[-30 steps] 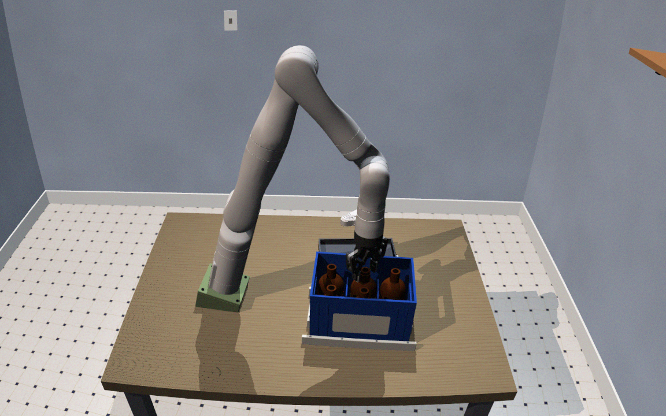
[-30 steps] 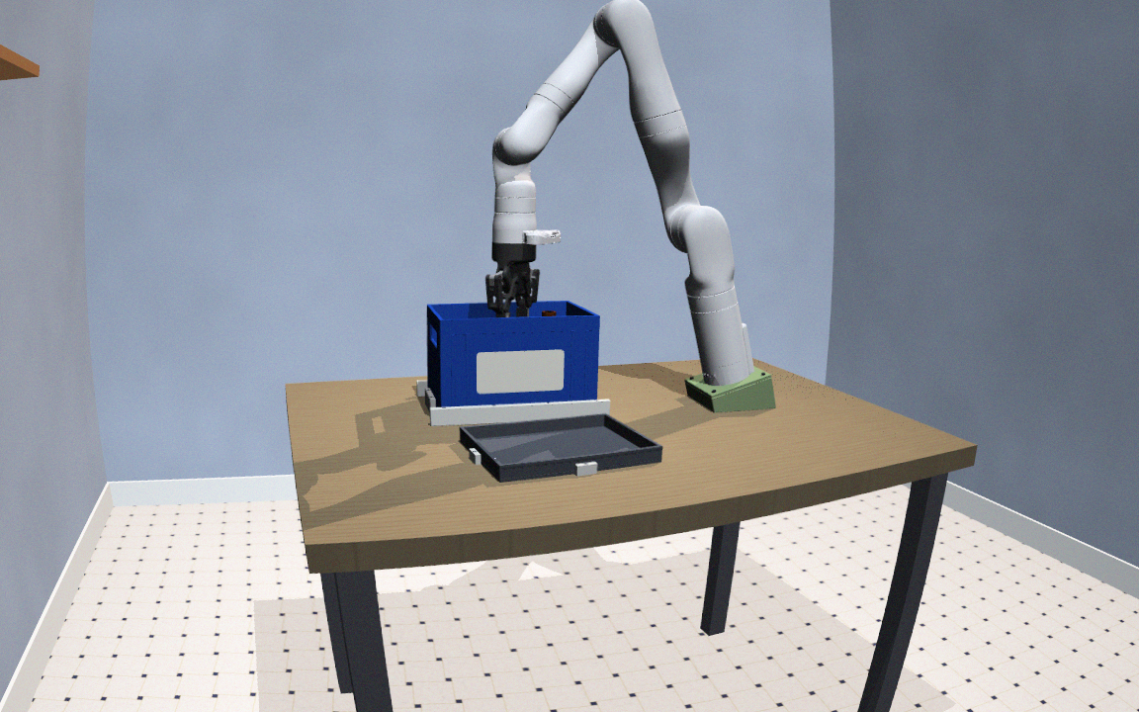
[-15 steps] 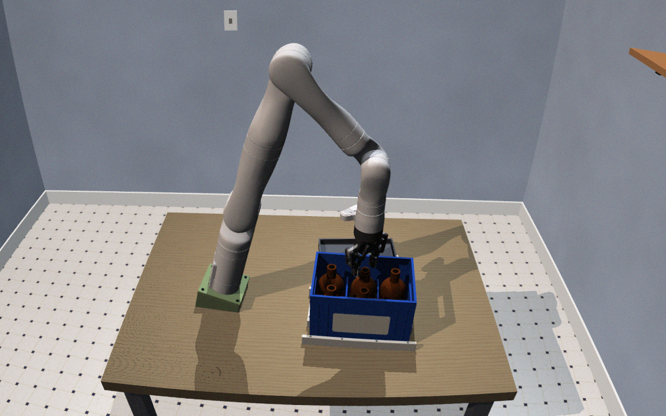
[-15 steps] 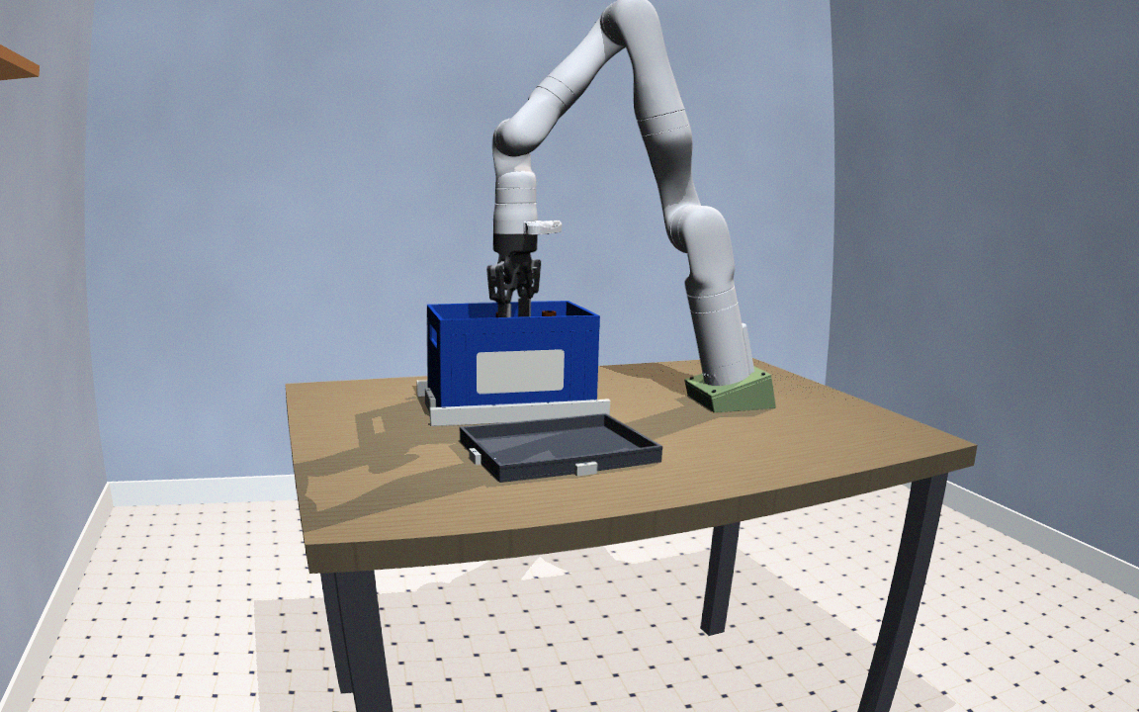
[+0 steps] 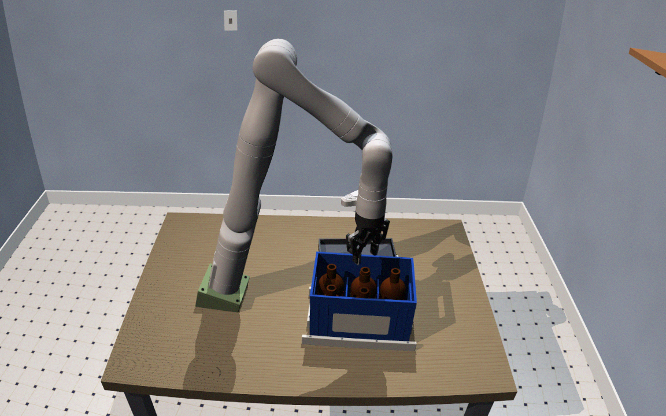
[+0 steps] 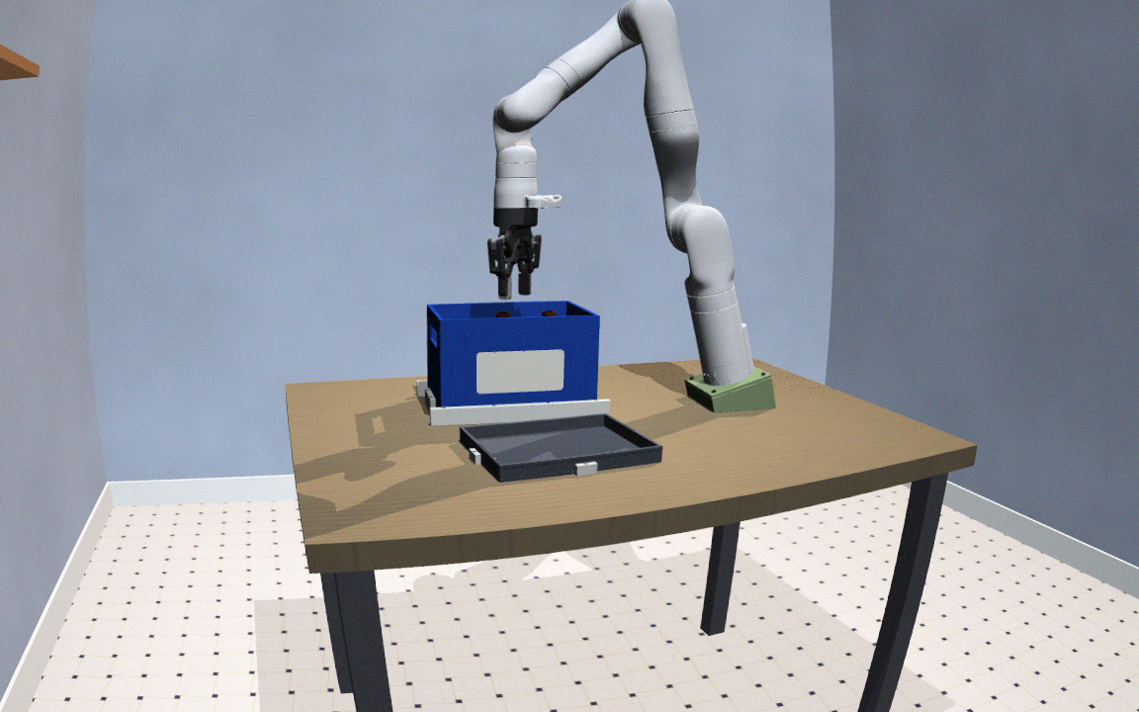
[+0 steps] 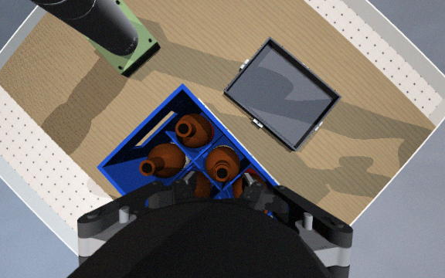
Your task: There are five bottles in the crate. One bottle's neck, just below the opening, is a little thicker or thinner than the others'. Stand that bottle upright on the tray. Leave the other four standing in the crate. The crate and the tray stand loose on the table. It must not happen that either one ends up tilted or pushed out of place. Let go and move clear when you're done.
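Observation:
The blue crate point(image 5: 319, 320) point(image 6: 450, 364) point(image 7: 140, 126) holds five brown bottles. In the top view the tray-side row has a left bottle point(image 5: 331, 282) point(image 7: 197, 129), a middle bottle point(image 5: 363, 285) point(image 7: 222, 159) and a right bottle point(image 5: 392, 287). The other row has a left bottle point(image 5: 331, 289) point(image 7: 168, 159) and a middle bottle point(image 5: 363, 292) point(image 7: 202, 187). I cannot tell whose neck differs. My gripper point(image 5: 365, 257) point(image 6: 514, 290) point(image 7: 219, 179) is open and empty, above the crate. The dark tray point(image 5: 333, 248) point(image 6: 556, 442) point(image 7: 280, 96) is empty.
A pale rail point(image 5: 358, 342) runs along the crate's near side in the top view; another rail point(image 6: 520, 412) lies between crate and tray. Small pale blocks point(image 6: 586, 468) point(image 7: 257, 123) touch the tray's sides. The arm's green base point(image 5: 221, 301) point(image 6: 754, 394) stands beyond the crate's end.

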